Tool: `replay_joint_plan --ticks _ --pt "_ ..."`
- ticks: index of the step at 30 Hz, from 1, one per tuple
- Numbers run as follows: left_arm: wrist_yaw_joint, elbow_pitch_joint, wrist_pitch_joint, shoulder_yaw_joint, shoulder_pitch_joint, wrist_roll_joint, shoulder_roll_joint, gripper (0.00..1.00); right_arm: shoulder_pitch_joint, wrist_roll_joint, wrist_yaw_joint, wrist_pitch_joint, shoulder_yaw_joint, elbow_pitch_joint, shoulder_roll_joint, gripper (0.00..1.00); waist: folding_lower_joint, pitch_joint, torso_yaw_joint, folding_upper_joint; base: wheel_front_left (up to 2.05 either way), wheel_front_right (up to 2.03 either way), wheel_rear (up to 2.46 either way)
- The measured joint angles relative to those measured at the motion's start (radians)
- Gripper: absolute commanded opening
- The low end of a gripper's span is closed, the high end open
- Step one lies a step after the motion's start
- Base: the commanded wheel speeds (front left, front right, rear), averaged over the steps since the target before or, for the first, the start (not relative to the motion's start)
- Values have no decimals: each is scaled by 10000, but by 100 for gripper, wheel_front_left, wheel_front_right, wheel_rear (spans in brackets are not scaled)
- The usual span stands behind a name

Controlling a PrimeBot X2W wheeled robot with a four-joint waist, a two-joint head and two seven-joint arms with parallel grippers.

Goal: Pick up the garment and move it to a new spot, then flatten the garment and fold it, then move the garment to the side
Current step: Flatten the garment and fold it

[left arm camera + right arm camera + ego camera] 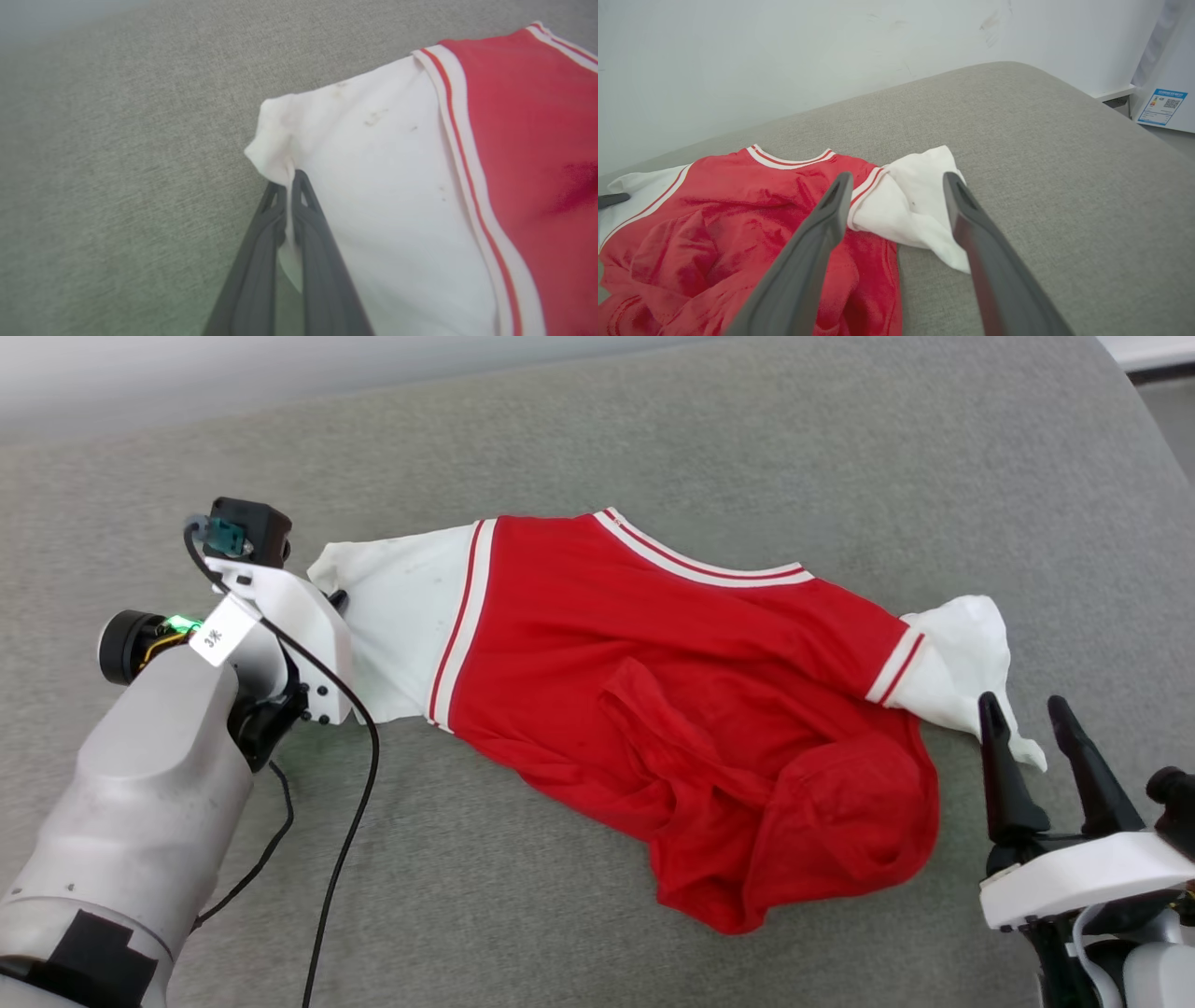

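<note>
We see the jersey (653, 709) lying rumpled (red hem bunched) on the grey cushion (794, 420). Our left gripper (289, 179) is clamped on the edge of the jersey's white sleeve. Our right gripper (1024, 703) stands spread wide just beside the other sleeve, holding nothing. A white wall (784, 56) rises behind the cushion.

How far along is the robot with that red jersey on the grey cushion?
Nothing looks finished: the garment lies rumpled on the grey cushion, its hem bunched. In hand: the left gripper is shut on the edge of one white sleeve, while the right gripper stands open beside the other sleeve, gripping nothing. Left: moving it, flattening, folding and setting it aside.
</note>
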Motion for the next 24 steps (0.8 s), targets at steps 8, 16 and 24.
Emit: replay_joint_plan --ticks 8,16,24 --pt "-13 -464 -895 -109 492 73 29 0 -513 121 0 1035 -1108 1097 0 100 0 -548 685 0 0 0 0" --pt "29 -1233 -1064 -278 802 119 -21 0 -1550 251 0 4019 -1850 2393 -711 100 -1 -724 1134 0 0 0 0" --pt "224 -2052 -1041 -295 814 148 165 0 -2511 242 0 6556 -1488 3189 -1271 100 -1 -259 1299 0 0 0 0"
